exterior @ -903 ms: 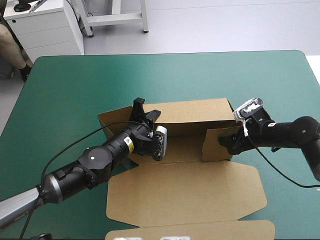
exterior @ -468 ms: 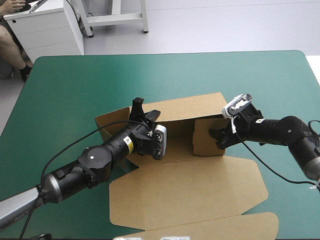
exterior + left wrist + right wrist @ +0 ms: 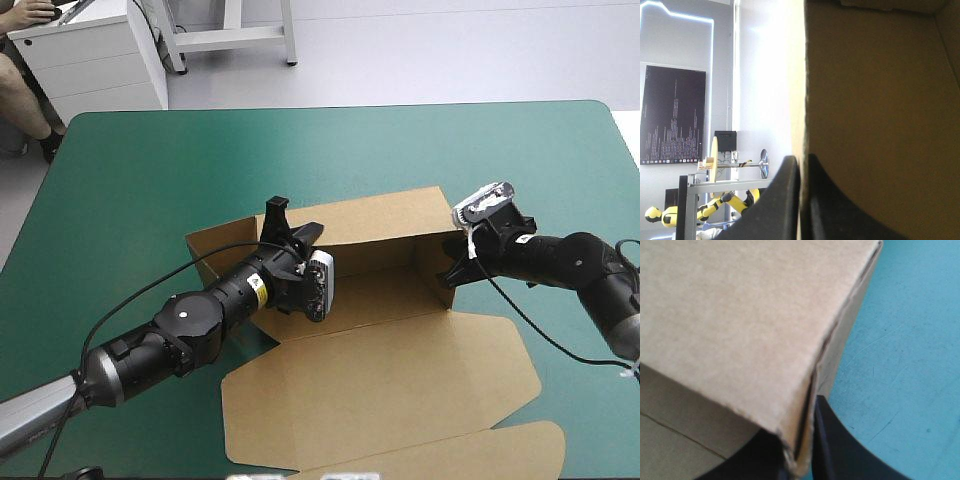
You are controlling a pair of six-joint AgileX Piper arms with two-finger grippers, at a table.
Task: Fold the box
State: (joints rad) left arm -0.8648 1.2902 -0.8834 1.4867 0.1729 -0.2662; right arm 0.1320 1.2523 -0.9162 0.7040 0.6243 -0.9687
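The box (image 3: 380,300) sits mid-way across the table (image 3: 150,170), long axis left to right; my left gripper (image 3: 292,222) is clamped on its raised far wall (image 3: 385,215) near the left end; my right gripper (image 3: 452,275) pinches the box's right end — the lid (image 3: 380,390) lies flat on the near side of both.

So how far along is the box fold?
The box has its far wall up, pinched by the left end effector. The right end effector holds the right end wall upright. Left to do: the big near panel lies flat on the table.
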